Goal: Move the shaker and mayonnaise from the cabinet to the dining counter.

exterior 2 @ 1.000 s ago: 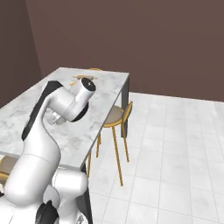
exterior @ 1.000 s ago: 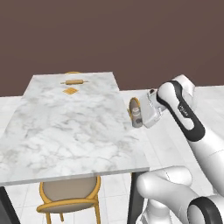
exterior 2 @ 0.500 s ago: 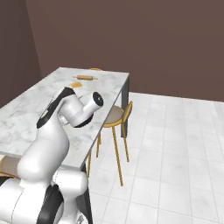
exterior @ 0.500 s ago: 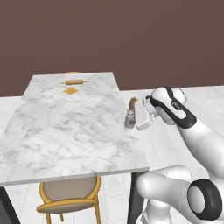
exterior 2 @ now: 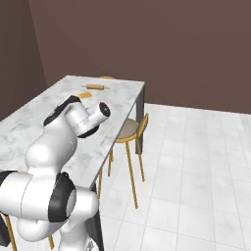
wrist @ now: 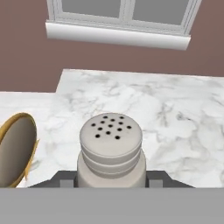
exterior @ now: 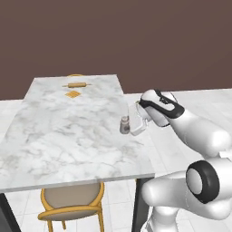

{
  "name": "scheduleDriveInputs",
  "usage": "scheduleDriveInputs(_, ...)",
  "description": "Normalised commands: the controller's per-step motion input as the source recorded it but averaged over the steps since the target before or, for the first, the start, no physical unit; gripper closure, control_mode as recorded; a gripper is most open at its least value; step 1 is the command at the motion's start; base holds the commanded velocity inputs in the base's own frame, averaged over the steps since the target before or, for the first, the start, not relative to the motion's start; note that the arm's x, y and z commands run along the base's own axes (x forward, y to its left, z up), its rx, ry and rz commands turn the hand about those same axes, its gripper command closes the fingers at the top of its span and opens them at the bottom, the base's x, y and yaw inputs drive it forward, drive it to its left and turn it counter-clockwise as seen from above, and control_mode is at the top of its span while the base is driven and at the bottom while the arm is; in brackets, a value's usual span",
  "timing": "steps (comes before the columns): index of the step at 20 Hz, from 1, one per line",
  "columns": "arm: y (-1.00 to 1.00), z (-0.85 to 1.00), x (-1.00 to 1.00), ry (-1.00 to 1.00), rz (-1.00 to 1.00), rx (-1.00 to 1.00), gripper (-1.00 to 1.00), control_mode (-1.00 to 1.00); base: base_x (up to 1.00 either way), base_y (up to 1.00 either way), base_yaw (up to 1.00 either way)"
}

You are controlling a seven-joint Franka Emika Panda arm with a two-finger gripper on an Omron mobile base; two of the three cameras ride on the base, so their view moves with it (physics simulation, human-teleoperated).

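Clamped on the shaker point(exterior: 124, 125), the gripper point(exterior: 128, 126) sits right of centre in the left base view, holding the bottle upright over the right edge of the dining counter point(exterior: 68, 131). Whether the shaker's base touches the marble cannot be told. Toward the counter's far end, in the upper left of the frame, lie one rolling pin point(exterior: 76, 84) and one small orange square point(exterior: 72, 94), well apart from the shaker. One chair point(exterior: 70, 204) stands at the bottom left, another point(exterior 2: 132, 131) mid-frame in the right base view.

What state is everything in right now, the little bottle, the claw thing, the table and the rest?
shaker: upright, held in the pincer over the counter's right edge
pincer: shut on the shaker
dining counter: bare near the shaker
rolling pin: lying at the far end
chair: tucked in
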Motion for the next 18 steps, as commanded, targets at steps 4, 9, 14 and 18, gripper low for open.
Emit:
scheduleDriveInputs(4, 0.38, -0.44, 0.15, -0.02, 0.06, 0.00, 1.00, -1.00, 0.00, 0.00, 0.00)
scheduleDriveInputs(9, 0.35, -0.43, 0.13, -0.09, 0.04, 0.00, 1.00, -1.00, 0.00, 0.00, 0.00)
scheduleDriveInputs(14, 0.28, -0.32, 0.21, -0.01, 0.03, 0.00, 1.00, -1.00, 0.00, 0.00, 0.00)
scheduleDriveInputs(18, 0.25, -0.25, 0.13, 0.00, 0.01, 0.00, 1.00, -1.00, 0.00, 0.00, 0.00)
